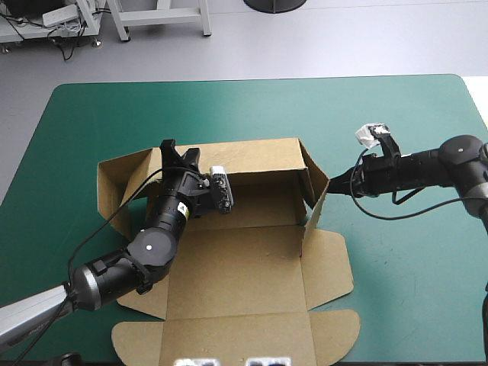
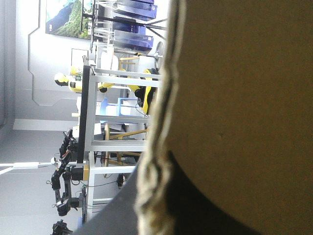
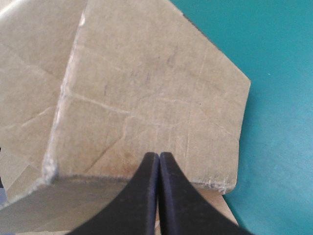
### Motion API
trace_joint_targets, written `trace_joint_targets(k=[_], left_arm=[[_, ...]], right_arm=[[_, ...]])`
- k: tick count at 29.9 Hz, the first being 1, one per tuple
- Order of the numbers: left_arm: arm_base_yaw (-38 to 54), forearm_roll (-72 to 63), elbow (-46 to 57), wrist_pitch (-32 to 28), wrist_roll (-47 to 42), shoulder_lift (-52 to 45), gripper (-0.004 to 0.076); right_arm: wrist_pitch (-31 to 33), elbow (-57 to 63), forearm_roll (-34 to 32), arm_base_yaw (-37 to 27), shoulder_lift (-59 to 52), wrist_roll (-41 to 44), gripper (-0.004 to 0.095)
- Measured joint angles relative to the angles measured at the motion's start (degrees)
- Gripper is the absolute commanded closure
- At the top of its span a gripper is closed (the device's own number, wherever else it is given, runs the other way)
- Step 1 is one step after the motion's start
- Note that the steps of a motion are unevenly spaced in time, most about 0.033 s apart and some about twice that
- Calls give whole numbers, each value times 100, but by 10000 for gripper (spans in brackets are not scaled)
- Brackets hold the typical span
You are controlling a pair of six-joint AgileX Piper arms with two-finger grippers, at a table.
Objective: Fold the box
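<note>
Near the middle of the teal-green table (image 1: 404,290) the box (image 1: 244,259) is lying open, its floor flat on the cover, its back wall (image 1: 252,156) standing, and its lid panels spreading toward the near edge. I am pinching that back wall close to its left corner with my left gripper (image 1: 181,152), the board caught between the black fingers. My right gripper (image 3: 159,157) is pressed together into one point, and I am resting that point high against the outside of the right side wall (image 3: 156,98).

I am judging the step in hand to be squaring this right wall up against the back wall. To do it well I should be pushing inward squarely on the wall's face, because so narrow a tip could skid along the board or dent it. The left gripper should be acting as an anchor, keeping the back wall upright so the corner meets cleanly and does not buckle.

The left side flap (image 1: 114,179) is leaning outward, not yet raised, and my left forearm is crossing the floor beside it. It will need lifting clear first. Right of the box the cover is bare out to the table's edge, giving my right arm room to back away. The lid flap (image 1: 229,339) is reaching close to the near edge, so dragging the box toward me looks unwise.
</note>
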Motion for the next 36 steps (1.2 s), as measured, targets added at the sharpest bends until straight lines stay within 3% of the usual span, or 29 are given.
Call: trace_joint_targets(k=[4,9,14,17,19,28,36], left_arm=[[0,0,0,-5,0,0,734],[0,0,0,-5,0,0,734],[0,0,0,-5,0,0,734],[0,0,0,-5,0,0,734],[0,0,0,-10,0,0,734],[0,0,0,-10,0,0,734],[0,0,0,-10,6,0,734]], right_arm=[[-222,720,499,0,-250,-1007,926],[-1136,1575,1244,0,-825,-2205,898],[-1719,1740,1806,0,-1009,-2776,641],[-1887,1740,1831,0,-1009,-2926,514],[-1888,1740,1831,0,-1009,-3054,481],[-1492,1746,994,0,-1009,-3134,481],[-1508,1746,918,43,-1009,-3306,471]])
